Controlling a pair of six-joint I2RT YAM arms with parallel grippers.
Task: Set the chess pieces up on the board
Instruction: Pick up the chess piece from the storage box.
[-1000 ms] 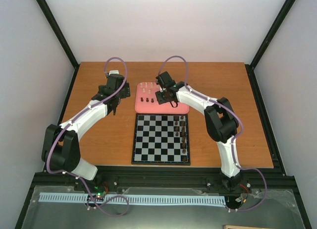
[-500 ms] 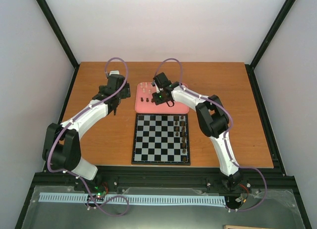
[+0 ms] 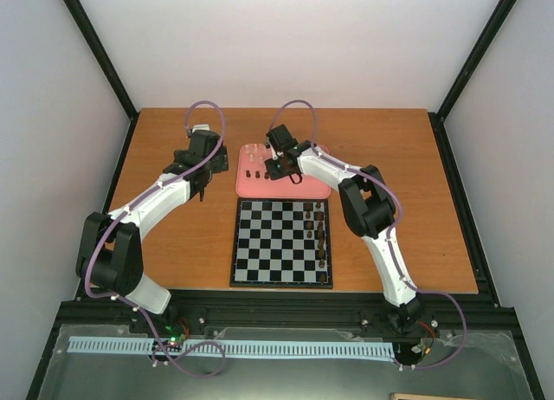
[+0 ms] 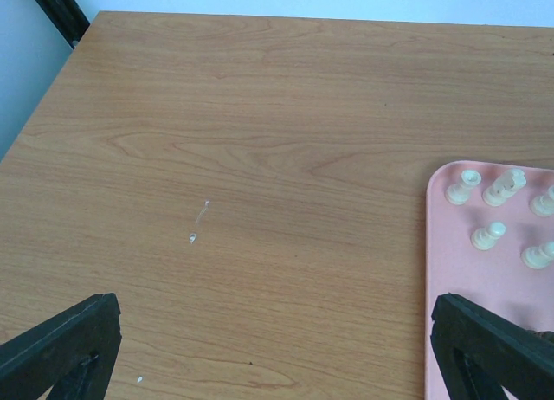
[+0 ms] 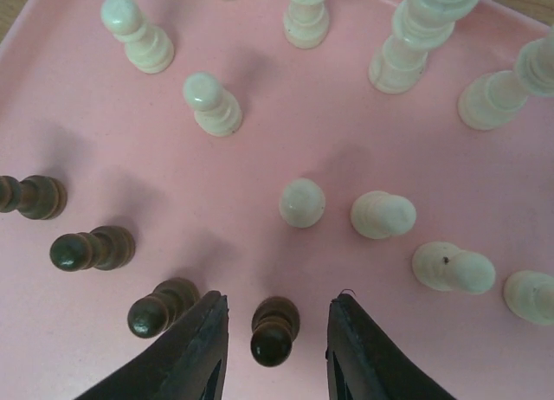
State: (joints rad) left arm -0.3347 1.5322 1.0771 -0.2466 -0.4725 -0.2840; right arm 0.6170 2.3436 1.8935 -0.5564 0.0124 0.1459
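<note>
Tabletop | pink tray: chess pieces | right end effector spread astride dark pawn | left end effector spread

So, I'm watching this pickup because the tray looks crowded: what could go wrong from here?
1. The right gripper has its fingers either side of a dark pawn; a second dark pawn stands right outside one finger and might get knocked over.
2. A cream pawn stands close ahead on the pink tray; a tilted lift could clip it.
</note>
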